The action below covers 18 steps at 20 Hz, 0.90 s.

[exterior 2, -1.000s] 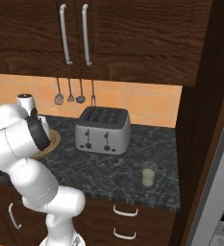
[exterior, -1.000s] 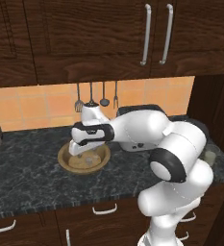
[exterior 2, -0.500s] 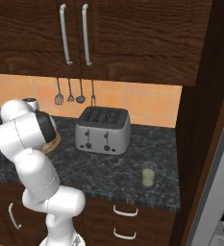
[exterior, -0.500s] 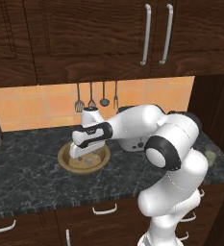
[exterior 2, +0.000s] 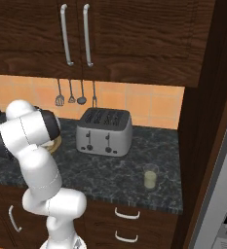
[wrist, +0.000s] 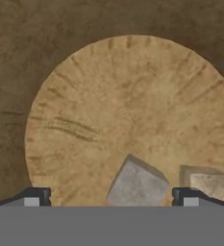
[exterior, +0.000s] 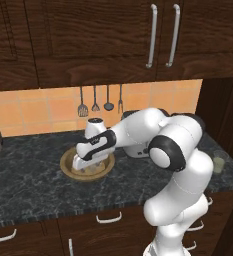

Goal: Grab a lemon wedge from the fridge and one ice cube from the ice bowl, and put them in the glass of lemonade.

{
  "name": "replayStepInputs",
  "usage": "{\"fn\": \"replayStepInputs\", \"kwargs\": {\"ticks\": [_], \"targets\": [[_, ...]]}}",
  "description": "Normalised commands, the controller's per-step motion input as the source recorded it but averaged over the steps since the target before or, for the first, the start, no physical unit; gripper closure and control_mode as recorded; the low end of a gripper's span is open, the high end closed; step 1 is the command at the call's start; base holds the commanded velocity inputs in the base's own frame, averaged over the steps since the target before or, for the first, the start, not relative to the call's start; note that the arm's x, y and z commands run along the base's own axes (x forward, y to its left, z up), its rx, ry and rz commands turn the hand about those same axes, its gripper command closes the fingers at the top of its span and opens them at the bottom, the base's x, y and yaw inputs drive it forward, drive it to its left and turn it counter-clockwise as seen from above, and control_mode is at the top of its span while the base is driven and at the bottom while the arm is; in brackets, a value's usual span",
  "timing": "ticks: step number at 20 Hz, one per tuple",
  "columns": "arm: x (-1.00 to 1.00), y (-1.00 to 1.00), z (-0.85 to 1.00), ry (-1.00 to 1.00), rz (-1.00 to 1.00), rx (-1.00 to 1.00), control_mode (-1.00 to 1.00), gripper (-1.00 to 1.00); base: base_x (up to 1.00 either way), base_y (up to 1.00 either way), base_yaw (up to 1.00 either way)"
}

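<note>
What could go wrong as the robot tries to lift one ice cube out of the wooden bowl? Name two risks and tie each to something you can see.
1. The open hand straddles one ice cube, but a second cube lies just beside the right fingertip; closing may nudge or catch it.
2. The glass of lemonade stands beyond the toaster, far from the bowl; a loosely held cube might slip on the way.

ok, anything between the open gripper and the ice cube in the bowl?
Nothing visible. In the hand view the gripper is open, with an ice cube between its fingertips inside the wooden bowl. A second cube sits off to one side.
</note>
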Motion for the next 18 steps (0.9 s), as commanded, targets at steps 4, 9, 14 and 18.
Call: {"fn": "replayStepInputs", "kwargs": {"ticks": [4,9,14,18], "targets": [[0.00,0.12,-0.04,0.00,0.00,0.00,-1.00,-1.00,0.00,0.00,0.00],[0.00,0.08,0.00,0.00,0.00,0.00,-1.00,-1.00,0.00,0.00,0.00],[0.00,0.00,0.00,0.00,0.00,0.00,-1.00,-1.00,0.00,0.00,0.00],[0.07,0.00,-0.12,0.00,0.00,0.00,-1.00,-1.00,0.00,0.00,0.00]]}}
